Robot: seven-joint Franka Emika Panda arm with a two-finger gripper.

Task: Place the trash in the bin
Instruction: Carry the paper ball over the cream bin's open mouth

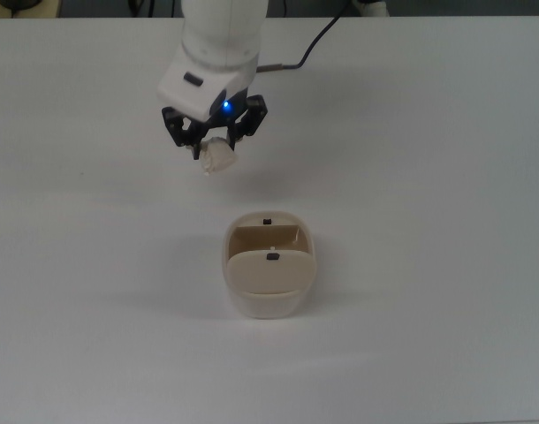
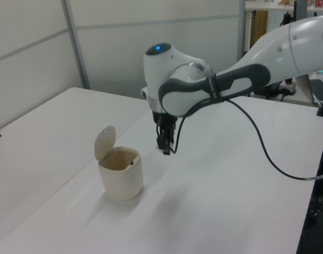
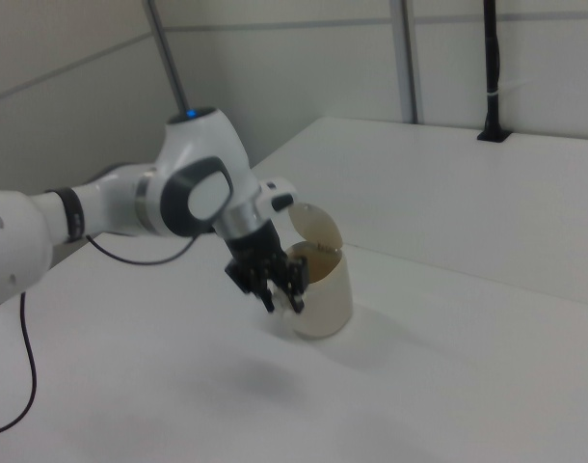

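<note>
The trash [image 1: 218, 157], a lumpy white paper wad, hangs in the air, with my gripper [image 1: 216, 147] shut on it. In the right view the trash [image 3: 292, 301] shows between the black fingers [image 3: 271, 289] of the gripper [image 3: 282, 295]. The beige bin [image 1: 269, 274] stands on the white table with its flap lid [image 2: 105, 142] swung up and its mouth open. My gripper [image 2: 166, 148] hangs above the table, higher than the bin's rim [image 2: 119, 160] and to the left view's right of it. In the top view the wad is above and left of the bin.
The white table [image 1: 428, 177] spreads wide around the bin. A black cable [image 2: 267, 159] trails from the arm toward the left view's right. A dark post [image 3: 491, 68] stands at the far table edge in the right view.
</note>
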